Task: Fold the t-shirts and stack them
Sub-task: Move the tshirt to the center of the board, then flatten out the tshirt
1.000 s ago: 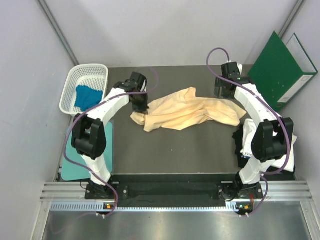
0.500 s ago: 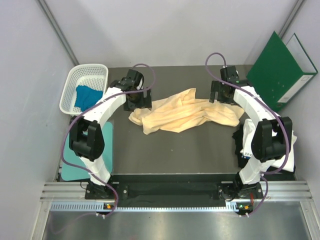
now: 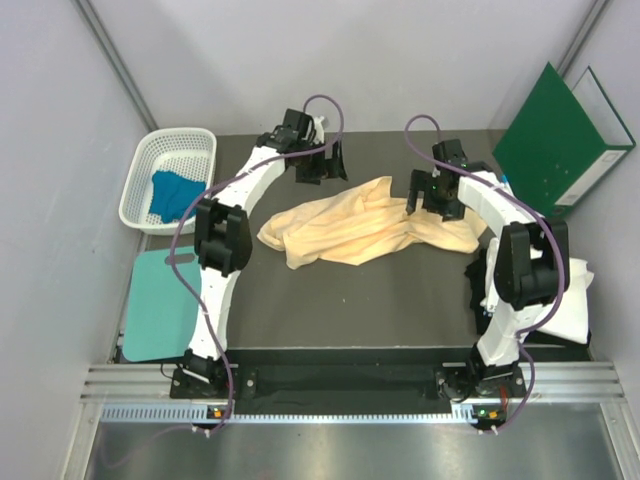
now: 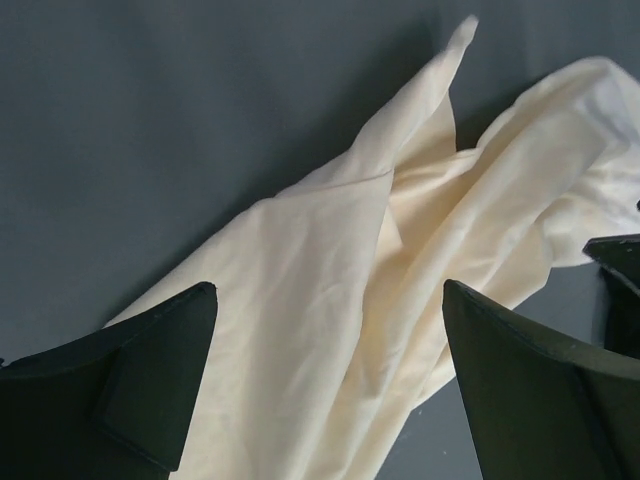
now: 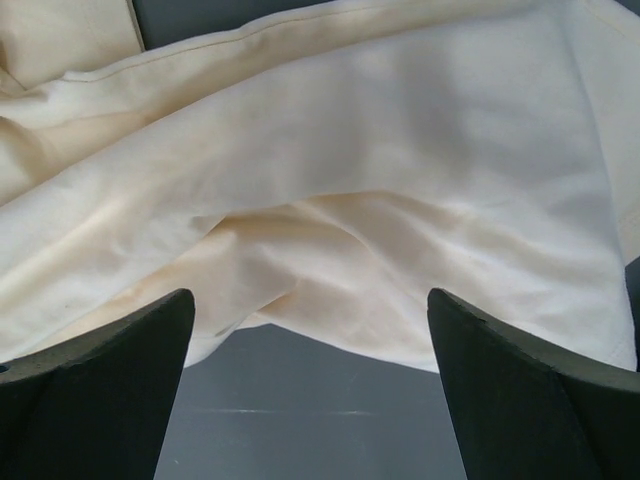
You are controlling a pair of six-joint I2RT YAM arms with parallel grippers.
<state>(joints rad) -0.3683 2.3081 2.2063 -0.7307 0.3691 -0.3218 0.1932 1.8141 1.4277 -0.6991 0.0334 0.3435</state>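
Note:
A large peach-yellow t-shirt [image 3: 360, 225] lies crumpled in a long band across the middle of the dark table [image 3: 380, 300]. My left gripper [image 3: 325, 165] hangs open over the far side, just beyond the shirt's back edge. In the left wrist view the cloth [image 4: 420, 190] spreads below the open left gripper [image 4: 328, 288]. My right gripper [image 3: 432, 195] is open above the shirt's right part; its wrist view shows the cloth's edge [image 5: 350, 130] just ahead of the right gripper [image 5: 308, 295]. A blue t-shirt [image 3: 172, 192] sits in the basket. A white t-shirt [image 3: 568, 300] and a dark one [image 3: 478, 288] lie by the right arm.
A white mesh basket [image 3: 190, 150] stands at the far left. A teal board [image 3: 160, 305] lies at the near left edge. A stiff green folder [image 3: 560, 135] leans on the right wall. Both arms' cables loop over the table's far half.
My left gripper let go of the shirt's left end, opened, and swung away to the far side of the table. My right gripper shifted slightly left over the shirt.

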